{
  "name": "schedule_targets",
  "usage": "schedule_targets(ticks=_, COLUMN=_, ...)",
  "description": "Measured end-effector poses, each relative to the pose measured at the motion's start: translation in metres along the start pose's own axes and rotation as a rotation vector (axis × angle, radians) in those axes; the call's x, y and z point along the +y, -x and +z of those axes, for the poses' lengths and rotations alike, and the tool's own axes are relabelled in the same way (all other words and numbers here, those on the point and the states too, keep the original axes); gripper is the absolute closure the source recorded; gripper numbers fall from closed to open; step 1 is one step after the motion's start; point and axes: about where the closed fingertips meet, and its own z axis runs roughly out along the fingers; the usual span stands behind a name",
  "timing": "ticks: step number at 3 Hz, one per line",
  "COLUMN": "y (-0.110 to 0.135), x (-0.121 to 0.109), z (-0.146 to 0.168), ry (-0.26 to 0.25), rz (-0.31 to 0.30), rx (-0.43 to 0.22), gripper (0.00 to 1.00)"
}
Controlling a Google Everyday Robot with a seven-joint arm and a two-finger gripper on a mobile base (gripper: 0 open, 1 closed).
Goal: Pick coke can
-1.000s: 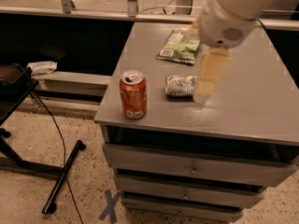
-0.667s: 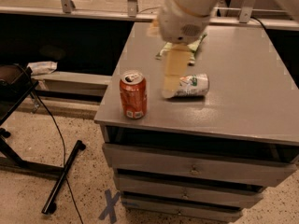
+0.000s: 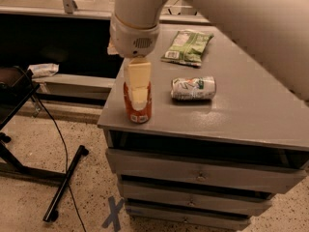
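Note:
The coke can point(image 3: 130, 113) stands upright near the front left corner of the grey table point(image 3: 241, 115). It is orange-red with a small white patch near its base. My gripper point(image 3: 138, 98) hangs straight down from the white wrist point(image 3: 135, 35) and sits directly over and in front of the can, covering its top and most of its upper body. The can still rests on the table.
A white-and-green can point(image 3: 193, 88) lies on its side just right of the coke can. A green snack bag point(image 3: 187, 46) lies further back. The table's left edge is close to the can. A black stand point(image 3: 63, 187) and a cable are on the floor at left.
The arm has swung left from over the white-and-green can to above the coke can and come down onto it. The camera has not moved. The cans and bag have not moved.

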Motion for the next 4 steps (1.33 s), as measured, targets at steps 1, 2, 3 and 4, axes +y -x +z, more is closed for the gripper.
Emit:
schedule_targets(ticks=1, y=0.012, x=-0.004, z=0.022, ry=0.047, rz=-0.041, rx=0.052, gripper=0.00)
schedule_targets(ticks=2, y=0.015, x=-0.007, z=0.024, ry=0.042, rz=-0.047, rx=0.054, gripper=0.00)
schedule_targets(ticks=3, y=-0.007, x=0.005, z=0.032, ry=0.045, rz=-0.004, rx=0.040, gripper=0.00)
schedule_targets(ticks=4, y=-0.008, x=0.005, z=0.032, ry=0.045, rz=-0.001, rx=0.039, gripper=0.00)
